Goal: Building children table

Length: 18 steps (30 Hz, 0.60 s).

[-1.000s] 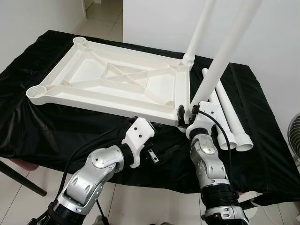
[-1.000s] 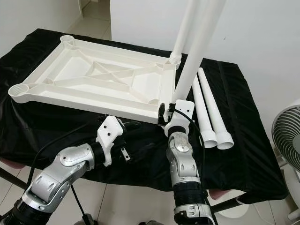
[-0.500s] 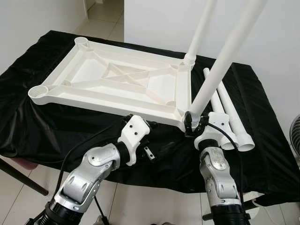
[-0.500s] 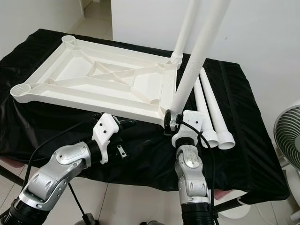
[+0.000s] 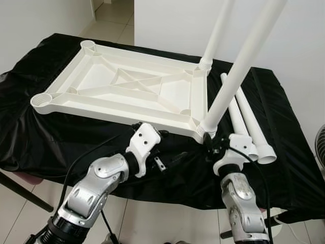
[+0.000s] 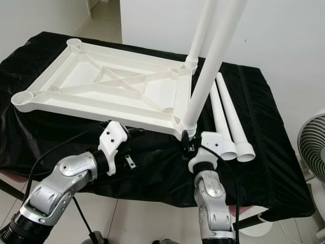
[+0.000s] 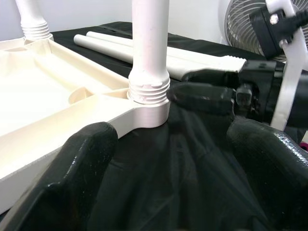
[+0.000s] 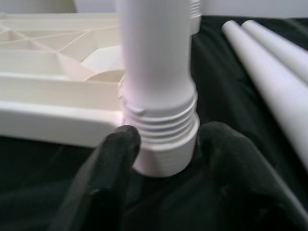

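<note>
The right gripper [image 5: 208, 144] has let go of the near leg [image 5: 238, 71] and drawn back toward the lower edge of the frame; a second ago its fingers were clamped around the base of that leg at the near right corner of the tabletop [image 5: 122, 91]. The leg now stands unaided in its corner socket [image 7: 149, 108], leaning slightly, with some thread rings showing above the collar, so I judge it seated but possibly not fully screwed home. The right gripper's fingers [image 8: 118, 159] are spread apart, one on each side of the threaded collar, close to it but not gripping. The left gripper [image 5: 155, 134] sits just below the front edge of the tabletop at lower centre, its fingers [image 7: 82, 163] spread wide and holding nothing. The tabletop lies upside down on the black cloth [image 5: 61, 137], occupying the upper left and centre of the frame. A second leg [image 5: 216, 35] stands in the far right corner. Two loose legs [image 5: 249, 127] lie side by side on the cloth at right, just beyond the right gripper, while the two left sockets remain unfilled.
</note>
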Motion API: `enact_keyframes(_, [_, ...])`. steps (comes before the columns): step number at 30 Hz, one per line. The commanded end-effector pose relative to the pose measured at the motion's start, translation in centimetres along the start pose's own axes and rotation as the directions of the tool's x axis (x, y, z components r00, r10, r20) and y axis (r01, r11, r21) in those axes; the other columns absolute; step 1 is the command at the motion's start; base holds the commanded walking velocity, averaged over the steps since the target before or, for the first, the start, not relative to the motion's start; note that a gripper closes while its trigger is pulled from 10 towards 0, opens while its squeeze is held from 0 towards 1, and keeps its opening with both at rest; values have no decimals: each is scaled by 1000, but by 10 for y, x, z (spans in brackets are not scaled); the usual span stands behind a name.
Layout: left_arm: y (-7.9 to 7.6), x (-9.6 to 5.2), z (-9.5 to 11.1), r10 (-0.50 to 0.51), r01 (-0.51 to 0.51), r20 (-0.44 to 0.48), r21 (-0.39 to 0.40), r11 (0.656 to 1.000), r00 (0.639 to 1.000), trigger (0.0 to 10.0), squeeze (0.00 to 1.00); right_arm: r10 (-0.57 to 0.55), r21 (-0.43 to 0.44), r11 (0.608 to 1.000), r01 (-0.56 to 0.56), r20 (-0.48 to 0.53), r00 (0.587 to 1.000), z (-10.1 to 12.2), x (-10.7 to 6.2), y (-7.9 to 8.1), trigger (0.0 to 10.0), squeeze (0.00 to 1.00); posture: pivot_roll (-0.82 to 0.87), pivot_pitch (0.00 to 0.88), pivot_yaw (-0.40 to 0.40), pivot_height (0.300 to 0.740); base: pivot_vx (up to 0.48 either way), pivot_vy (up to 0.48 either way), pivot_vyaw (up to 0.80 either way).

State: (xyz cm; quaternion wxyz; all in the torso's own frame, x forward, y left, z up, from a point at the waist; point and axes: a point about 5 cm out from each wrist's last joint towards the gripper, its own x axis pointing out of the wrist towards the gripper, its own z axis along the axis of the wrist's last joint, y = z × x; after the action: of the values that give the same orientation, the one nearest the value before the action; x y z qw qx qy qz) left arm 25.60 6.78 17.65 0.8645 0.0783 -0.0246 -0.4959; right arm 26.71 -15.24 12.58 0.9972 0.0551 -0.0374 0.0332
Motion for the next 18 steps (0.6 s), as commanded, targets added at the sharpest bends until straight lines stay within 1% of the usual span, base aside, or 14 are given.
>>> enact_keyframes(1, [1,1,1,-15,15,5,11,1000,1000,10000,0,47,8,999,-47,-45,998,-7,0,-1,10000,0,137,89,-59,740,0,0,0])
enact_keyframes(6, [1,1,1,-11,11,6,11,1000,1000,10000,0,91,18,996,-90,-73,993,-11,4,-3,10000,0,139,87,-60,740,0,0,0])
enact_keyframes(7, [1,1,1,-8,8,8,11,1000,1000,10000,0,123,27,992,-122,-78,989,-11,6,-2,8667,0,141,86,-61,740,0,0,0])
enact_keyframes(8, [1,1,1,-8,8,8,11,1000,1000,10000,0,123,27,992,-122,-78,989,-11,6,-2,8667,0,141,86,-61,740,0,0,0])
enact_keyframes(9, [2,1,1,-3,3,10,12,1000,1000,10000,0,151,34,988,-149,-80,985,-10,10,-1,9020,0,143,86,-63,740,0,0,0])
enact_keyframes(10, [2,1,1,0,0,11,12,1000,1000,10000,0,167,37,986,-165,-80,983,-9,12,-1,9020,0,143,86,-63,740,0,0,0])
enact_keyframes(11, [3,1,1,4,-4,13,13,1000,1000,10000,0,191,44,981,-188,-84,978,-8,14,0,8706,0,144,85,-63,740,0,0,0])
enact_keyframes(12, [3,1,1,4,-4,13,13,1000,1000,10000,0,191,44,981,-188,-84,978,-8,14,0,8706,0,144,85,-63,740,0,0,0])
enact_keyframes(13, [4,1,2,12,-12,14,13,1000,1000,10000,0,212,44,977,-209,-86,974,-7,16,-1,10000,0,146,86,-63,740,0,0,0])
enact_keyframes(16, [5,1,2,28,-28,18,11,1000,999,10000,0,236,36,972,-233,-92,967,-7,20,-3,10000,0,150,87,-65,740,0,0,0])
enact_keyframes(18, [6,1,1,53,-53,22,5,999,998,10000,0,224,14,975,-224,-96,970,-5,26,-11,10000,0,152,87,-66,740,0,0,0])
